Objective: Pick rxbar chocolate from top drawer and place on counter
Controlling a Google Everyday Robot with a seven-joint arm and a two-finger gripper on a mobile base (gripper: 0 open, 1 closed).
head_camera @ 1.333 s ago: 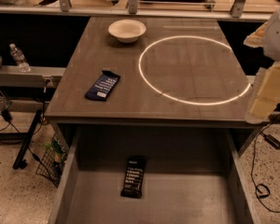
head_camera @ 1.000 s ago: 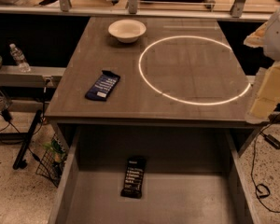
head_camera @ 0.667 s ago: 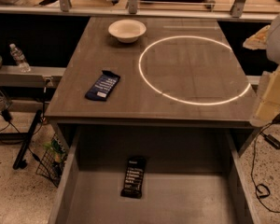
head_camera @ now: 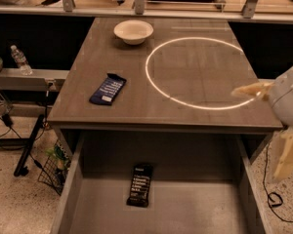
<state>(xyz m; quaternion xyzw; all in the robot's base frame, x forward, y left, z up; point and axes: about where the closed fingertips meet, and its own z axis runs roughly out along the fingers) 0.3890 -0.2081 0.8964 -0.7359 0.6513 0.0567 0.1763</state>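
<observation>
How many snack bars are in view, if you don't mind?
2: blue bar on the counter, black bar in the drawer; gripper at right edge. Drawer's front is cropped.

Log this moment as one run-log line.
pincer: right edge, beside counter | rxbar chocolate: lying in open top drawer | not yet grasped

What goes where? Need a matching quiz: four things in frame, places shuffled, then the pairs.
1. rxbar chocolate
2. dark blue bar
3. bowl
4. gripper

A. far edge of the counter
B. floor of the open top drawer
C. right edge of the frame, beside the counter
D. near-left part of the counter

Pairs: 1-B, 2-D, 3-A, 4-C.
</observation>
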